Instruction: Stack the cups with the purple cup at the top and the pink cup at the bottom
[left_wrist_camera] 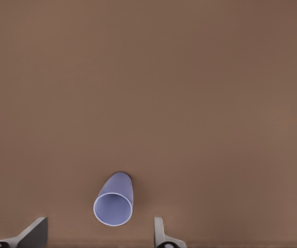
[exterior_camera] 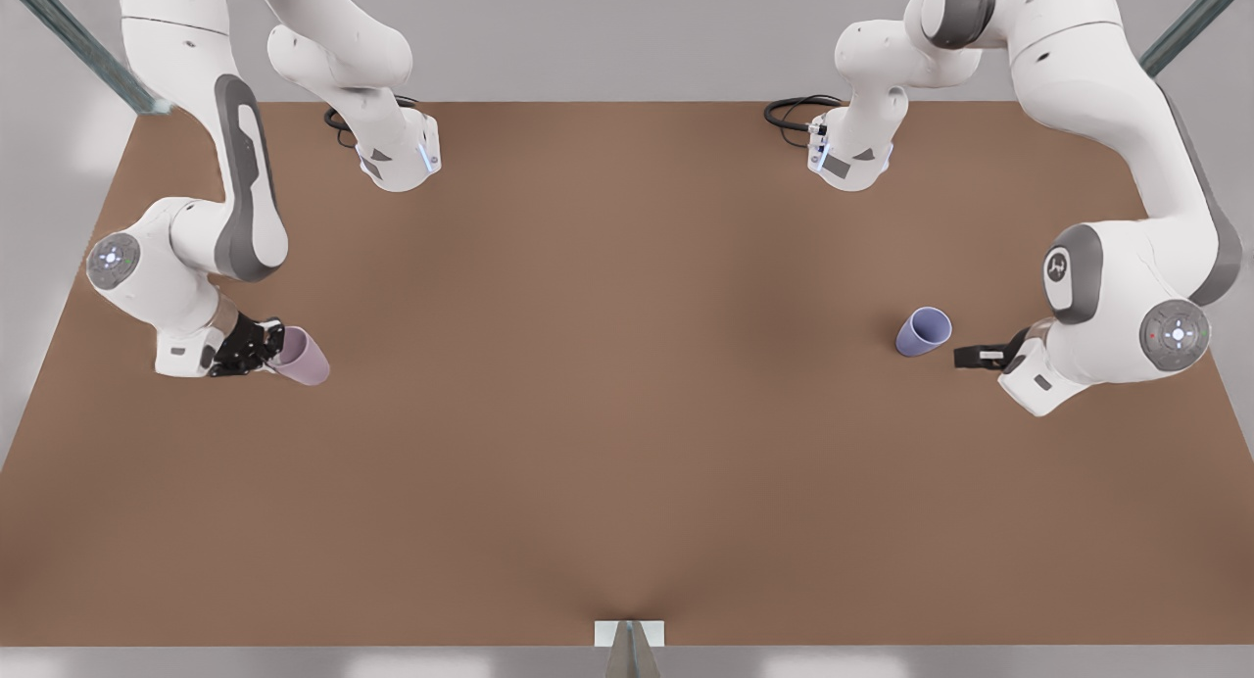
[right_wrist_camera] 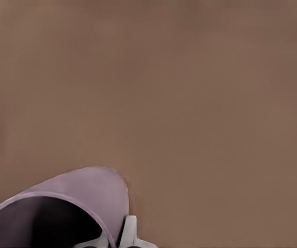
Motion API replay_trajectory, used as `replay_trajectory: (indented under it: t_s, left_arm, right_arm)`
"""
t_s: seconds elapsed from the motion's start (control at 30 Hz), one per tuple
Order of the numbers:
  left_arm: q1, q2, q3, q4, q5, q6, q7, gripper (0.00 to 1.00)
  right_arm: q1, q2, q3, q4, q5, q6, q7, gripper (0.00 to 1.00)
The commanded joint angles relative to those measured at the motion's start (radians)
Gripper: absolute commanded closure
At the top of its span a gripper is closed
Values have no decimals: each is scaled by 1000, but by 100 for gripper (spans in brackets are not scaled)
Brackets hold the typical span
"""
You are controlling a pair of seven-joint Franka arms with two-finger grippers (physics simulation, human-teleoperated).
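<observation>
Pink cup point(exterior_camera: 305, 357) is held up off the tabletop point(exterior_camera: 627, 413) at the front view's left, with the right gripper point(exterior_camera: 263, 348) clamped on its rim, one finger inside the mouth and one point(right_wrist_camera: 128, 231) outside. Purple cup point(exterior_camera: 923, 331) stands well apart at the front view's right, just ahead of the left gripper point(exterior_camera: 975, 356), whose fingers point(left_wrist_camera: 160, 233) are spread apart and not touching it. To do this well, I'd keep the rim pinch firm, set the pink one upright near the middle, then square the spread fingers on the purple wall before closing
</observation>
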State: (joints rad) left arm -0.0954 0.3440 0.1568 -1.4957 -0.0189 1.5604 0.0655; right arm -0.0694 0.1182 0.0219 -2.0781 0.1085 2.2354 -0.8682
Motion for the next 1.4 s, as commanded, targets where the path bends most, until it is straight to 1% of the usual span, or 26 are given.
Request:
replay_trajectory:
  t_s: [0.0,0.03,0.13,0.17,0.2,0.23,0.27,0.3,0.33,0.4,0.5,0.53,0.57,0.77,0.8,0.83,0.87,0.9,0.93,0.97,1.0,1.07,1.13,1.2,1.27,1.37]
  left_arm:
    - [0,-36,21,-89,-1,113,46,0]
    - [0,-54,32,-136,-3,154,68,0]
    - [0,-106,53,-334,-4,345,151,0]
    - [0,-114,55,-365,-4,377,171,0]
    - [-1,-119,56,-415,-4,438,197,0]
    - [0,-123,73,-469,-4,499,233,0]
    - [0,-123,90,-506,-4,556,287,0]
    - [0,-116,92,-550,-4,625,301,0]
    - [0,-114,92,-601,-4,688,303,0]
    - [0,-114,115,-638,-4,698,359,0]
    - [0,-106,122,-747,-4,832,376,0]
    - [0,-103,136,-764,-4,839,393,0]
    - [0,-105,139,-768,-4,839,405,0]
    - [0,-89,167,-787,-4,846,442,0]
    - [-1,-88,167,-788,-4,846,441,24]
    - [0,-83,167,-787,-4,842,441,43]
    - [-1,-74,165,-787,-6,845,441,43]
    - [-1,-68,162,-788,-6,846,439,47]
    - [-3,-60,158,-787,-27,846,439,52]
    - [-9,-53,153,-787,-35,846,439,54]
    - [-10,-54,153,-788,-35,845,439,60]
    - [-13,-54,152,-788,-47,839,438,67]
    - [-13,-62,148,-784,-47,819,435,68]
    - [-15,-72,145,-779,-47,791,433,69]
    - [-15,-89,136,-764,-47,739,415,71]
    - [-15,-105,116,-747,-47,702,396,79]
  right_arm:
    - [42,23,162,67,-3,-184,768,79]
    - [84,40,205,105,-3,-186,881,79]
    - [327,172,208,317,-3,-189,1299,79]
    - [390,227,208,363,-7,-184,1424,79]
    - [482,336,207,512,-12,-188,1575,79]
    - [531,455,205,651,-21,-186,1702,79]
    - [586,535,197,743,-68,-184,1790,79]
    - [663,642,159,884,-75,-184,1894,79]
    - [701,747,144,1019,-75,-178,1988,79]
    - [735,822,119,1095,-76,-149,2097,79]
    - [770,859,104,1116,-76,-151,2137,79]
    - [799,859,96,1115,-76,-158,2148,79]
    - [832,859,67,1116,-75,-160,2155,79]
    - [855,894,55,1128,-75,-151,2172,79]
    - [855,900,53,1135,-75,-151,2174,66]
    - [855,905,47,1135,-75,-152,2175,63]
    - [855,907,47,1135,-75,-151,2175,62]
    - [853,919,47,1136,-75,-140,2177,60]
    - [853,919,47,1135,-75,-137,2177,49]
    - [853,919,47,1135,-75,-135,2177,46]
    - [853,919,47,1135,-75,-135,2177,45]
    - [853,919,46,1135,-75,-140,2177,45]
    - [853,913,46,1133,-75,-151,2175,39]
    - [856,897,49,1130,-75,-186,2177,37]
    - [858,877,50,1122,-76,-184,2175,36]
    - [858,876,55,1121,-90,-177,2175,36]
